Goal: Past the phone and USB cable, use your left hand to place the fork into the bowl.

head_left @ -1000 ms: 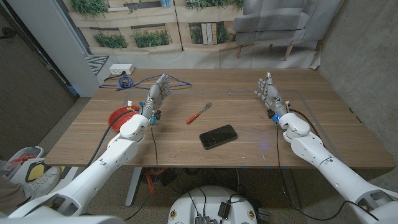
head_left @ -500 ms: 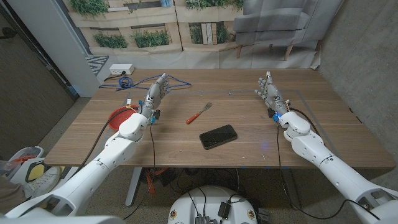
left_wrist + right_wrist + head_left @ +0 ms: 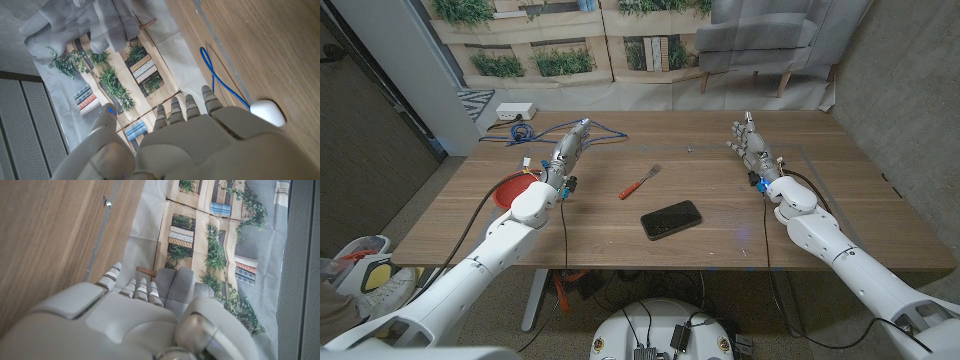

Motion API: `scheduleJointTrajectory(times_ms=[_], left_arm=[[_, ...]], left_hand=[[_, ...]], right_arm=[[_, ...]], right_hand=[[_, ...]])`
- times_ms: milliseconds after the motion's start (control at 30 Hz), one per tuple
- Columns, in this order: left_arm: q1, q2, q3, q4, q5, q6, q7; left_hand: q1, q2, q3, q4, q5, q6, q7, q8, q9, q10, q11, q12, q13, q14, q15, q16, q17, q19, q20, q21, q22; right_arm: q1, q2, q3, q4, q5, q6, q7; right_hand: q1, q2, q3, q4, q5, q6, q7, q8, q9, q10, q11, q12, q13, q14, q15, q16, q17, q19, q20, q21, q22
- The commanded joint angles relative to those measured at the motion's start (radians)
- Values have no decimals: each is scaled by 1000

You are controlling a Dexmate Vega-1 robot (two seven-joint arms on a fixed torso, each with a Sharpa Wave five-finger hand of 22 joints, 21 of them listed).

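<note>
In the head view the long wooden tabletop [image 3: 720,225] runs across the middle of the frame. Just left of centre lies the small fork with an orange-red handle and metal tines [image 3: 640,182], angled so its tines point toward the upper right; nothing touches it. Below and to the right of it, close to the centre, the black rectangular phone [image 3: 671,219] lies flat, screen up, turned slightly askew. At the left side of the tabletop the red round bowl [image 3: 510,188] sits partly hidden behind the left forearm — well apart from the fork. In the upper left, the blue USB cable [image 3: 552,130] loops over the wood toward a white box [image 3: 516,111] near the far edge; in the left wrist view the same blue cable [image 3: 220,80] ends at a white rounded plug [image 3: 267,112].

The left hand [image 3: 569,152] is raised above the tabletop left of centre, between the bowl and the fork, fingers straight and reaching toward the far edge, holding nothing. In the left wrist view its fingers [image 3: 192,107] stand side by side with the thumb off to one side. The right hand [image 3: 751,146] is up at the right of the frame, fingers extended and slightly apart, also holding nothing — well away from the phone and fork.
</note>
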Motion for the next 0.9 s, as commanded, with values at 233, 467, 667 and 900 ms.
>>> scheduleJointTrajectory(times_ms=[233,467,667,900], left_arm=[[46,54,-15,-114,95,79,102],[49,64,-13,-139,129,116,127],[49,63,-13,-145,148,124,142],[53,78,-11,-184,169,180,158]], left_hand=[[58,-9,17,-14,6,-1,-4,5,2,38,-14,18,5,-8,7,5,0,-2,4,2,2],[175,-48,43,-13,2,24,-3,18,4,169,-73,67,26,45,0,26,4,-3,22,4,4],[203,-61,47,-8,1,35,1,20,5,194,-78,76,36,60,-1,31,5,-1,24,6,5],[230,-66,53,-6,1,37,1,17,5,160,-67,62,43,70,1,33,6,1,30,7,5]], right_arm=[[-4,-4,-9,-48,-21,-25,-36],[-11,-11,-10,-70,-33,-34,-54],[-13,-18,-12,-81,-42,-39,-57],[-18,-41,-12,-95,-57,-44,-52]], right_hand=[[13,-1,0,-7,0,3,-2,5,3,7,-6,4,4,-7,-6,-4,1,-3,0,2,4],[22,-3,2,-12,-2,-2,-4,4,4,22,-9,10,5,-13,2,-5,1,-14,9,0,5],[26,-4,4,-15,-4,-7,-13,3,4,39,-11,16,7,-15,7,-4,1,-17,12,1,5],[29,-4,4,-16,-5,-8,-13,3,4,40,-9,16,7,-17,4,-5,1,-19,11,1,5]])
